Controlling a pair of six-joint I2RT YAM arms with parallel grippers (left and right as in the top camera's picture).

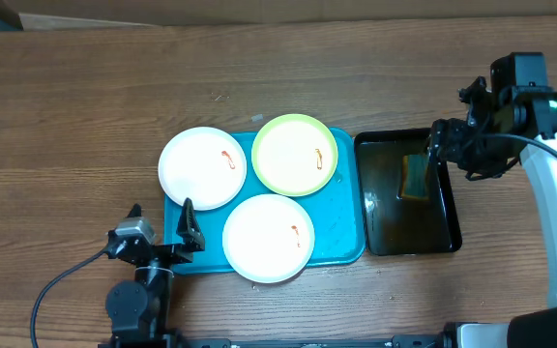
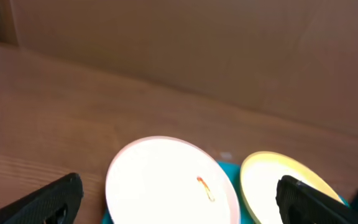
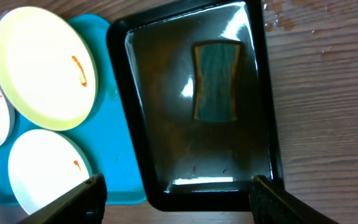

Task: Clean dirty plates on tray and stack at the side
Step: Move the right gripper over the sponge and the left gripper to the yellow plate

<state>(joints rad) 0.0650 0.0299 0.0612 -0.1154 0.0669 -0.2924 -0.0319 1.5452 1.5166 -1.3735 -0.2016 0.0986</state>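
- The right gripper hangs over the black tub. Its fingers are spread and nothing is between them.
- The sponge lies in the tub's liquid, ungrasped and farther along than the fingertips.
- Judged step: fetching the sponge, so the next move calls for lowering astride it and clenching.
- Left of the tub, the tray holds all three plates: yellow-green, far-left white and near white. Each has a red smear, and none is stacked yet.
- The left gripper is released and empty at the tray's near-left corner.

Black left pincer trails a dark cable; right arm white-cased.
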